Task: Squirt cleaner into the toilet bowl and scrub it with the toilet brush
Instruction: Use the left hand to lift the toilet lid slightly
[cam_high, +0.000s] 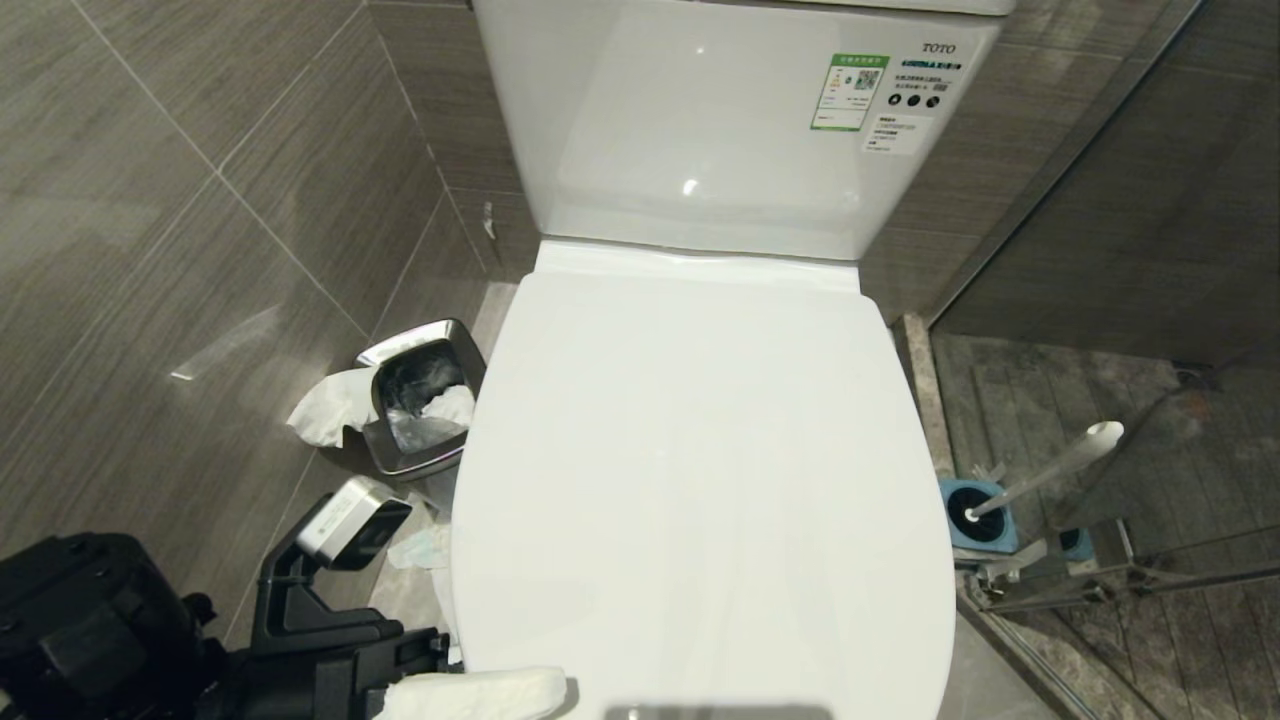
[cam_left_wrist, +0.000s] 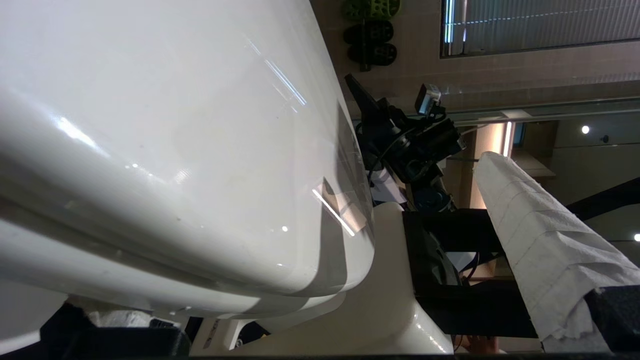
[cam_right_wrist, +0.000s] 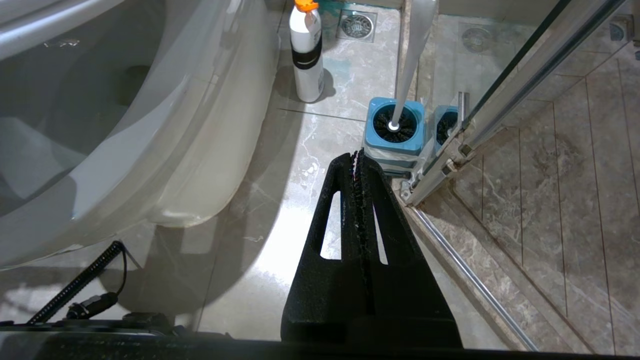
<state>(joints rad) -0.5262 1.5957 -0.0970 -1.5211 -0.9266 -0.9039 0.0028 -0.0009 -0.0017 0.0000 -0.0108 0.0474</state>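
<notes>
The white toilet has its lid (cam_high: 700, 470) partly raised, and the inside of the toilet bowl and its ceramic outer wall (cam_right_wrist: 190, 150) show in the right wrist view. A cleaner bottle shows on the floor in the right wrist view. The toilet brush (cam_high: 1050, 465) leans in a blue holder (cam_high: 980, 515) right of the toilet, by the glass; its handle (cam_right_wrist: 417, 40) also shows in the right wrist view. My left gripper (cam_high: 470, 692) is open at the lid's front left corner, with one finger (cam_left_wrist: 540, 240) wrapped in white paper beside the lid's edge (cam_left_wrist: 320, 240). My right gripper (cam_right_wrist: 357, 155) is shut on nothing, low above the floor short of the holder.
A steel waste bin (cam_high: 420, 395) with crumpled tissue (cam_high: 325, 405) beside it stands left of the toilet, against the tiled wall. A white bottle with an orange cap (cam_right_wrist: 306, 50) stands on the floor near the bowl's base. A glass shower partition with a metal frame (cam_right_wrist: 500, 100) closes off the right side.
</notes>
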